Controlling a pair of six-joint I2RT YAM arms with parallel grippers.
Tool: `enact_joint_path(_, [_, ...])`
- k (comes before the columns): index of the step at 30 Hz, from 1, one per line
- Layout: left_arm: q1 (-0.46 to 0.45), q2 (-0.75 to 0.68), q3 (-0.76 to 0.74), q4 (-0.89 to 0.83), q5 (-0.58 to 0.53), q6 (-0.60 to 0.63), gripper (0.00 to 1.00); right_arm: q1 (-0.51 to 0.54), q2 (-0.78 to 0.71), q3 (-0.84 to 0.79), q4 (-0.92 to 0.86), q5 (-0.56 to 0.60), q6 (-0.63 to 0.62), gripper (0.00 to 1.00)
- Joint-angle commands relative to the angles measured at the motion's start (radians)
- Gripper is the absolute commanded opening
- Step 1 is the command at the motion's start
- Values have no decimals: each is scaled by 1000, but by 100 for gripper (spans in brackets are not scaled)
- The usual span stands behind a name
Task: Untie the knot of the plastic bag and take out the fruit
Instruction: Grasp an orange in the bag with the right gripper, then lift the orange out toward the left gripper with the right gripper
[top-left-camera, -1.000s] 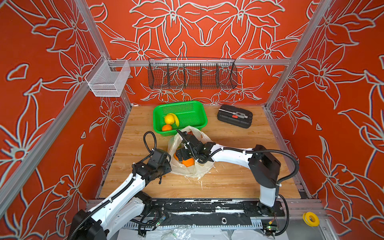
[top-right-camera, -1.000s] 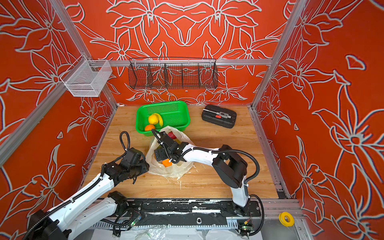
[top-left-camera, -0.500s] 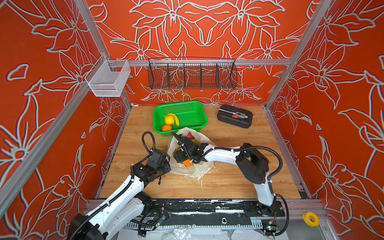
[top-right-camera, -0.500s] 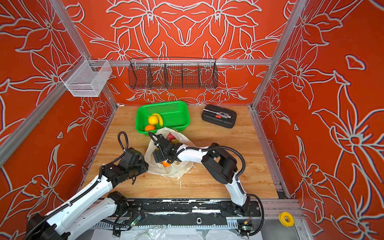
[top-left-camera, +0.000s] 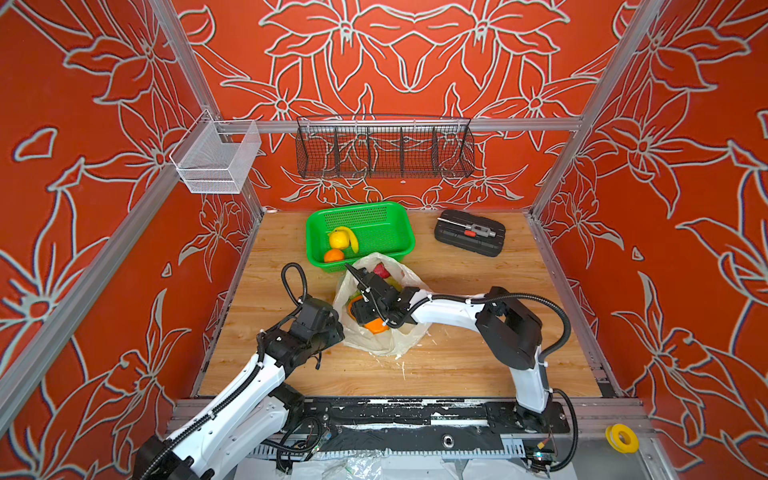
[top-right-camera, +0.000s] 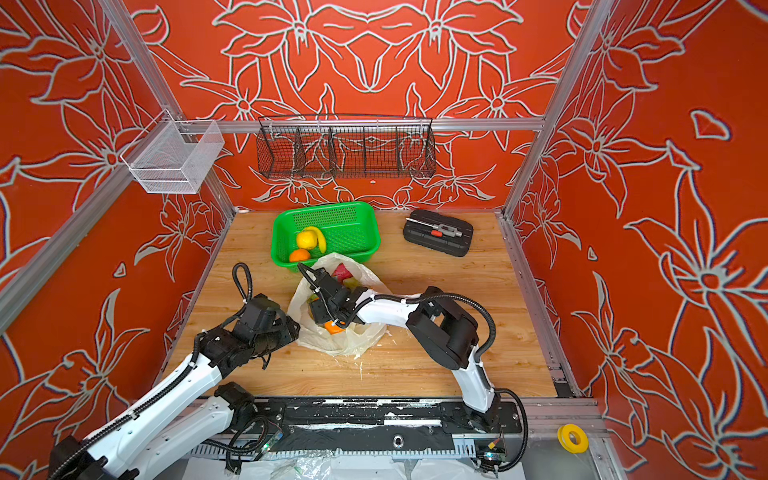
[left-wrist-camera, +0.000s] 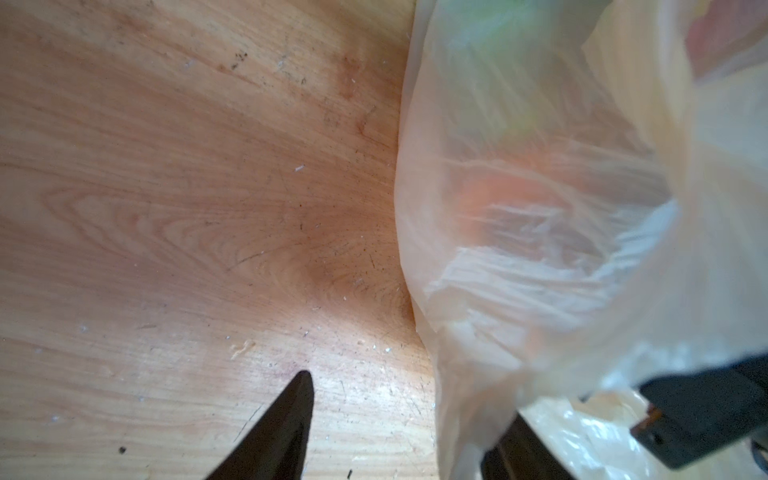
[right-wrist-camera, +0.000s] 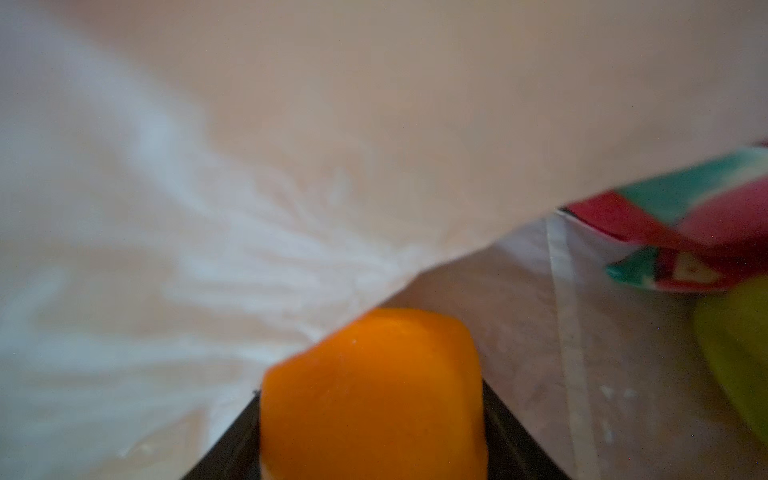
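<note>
Top views bright, sharp. Wrist views soft, perhaps motion-blurred; tabletop (left-wrist-camera: 365, 386) glare.

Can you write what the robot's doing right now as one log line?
plastic bag: open | right hand: inside it, closed on orange | left hand: open at bag's edge

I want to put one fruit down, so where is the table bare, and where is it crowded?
Free on the table: the back left corner beside the green basket; the wood between the black case and the right arm; the front strip between both arms. Crowded: the middle, where the plastic bag lies right by the basket.
</note>
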Motion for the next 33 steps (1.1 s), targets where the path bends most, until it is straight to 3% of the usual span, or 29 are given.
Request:
enact_joint_path(1, [-4,-23,39,-14,2,18,65,6,-79,-27,17,0,7,60])
enact_joint_path(11, [-4,-67,118,64,46,162,73,6,-262,-116,10,30,37,60])
enact_joint_path(17, [-4,-107,177,137,85,351,78,3,-402,-169,18,52,40,60])
enact_joint_path(26, [-4,-136,200,400,308,729,84,-31,-616,-238,17,51,80,59])
enact_joint_path(33, [-10,-95,187,563,505,953,99,-65,-774,-299,5,56,111,59])
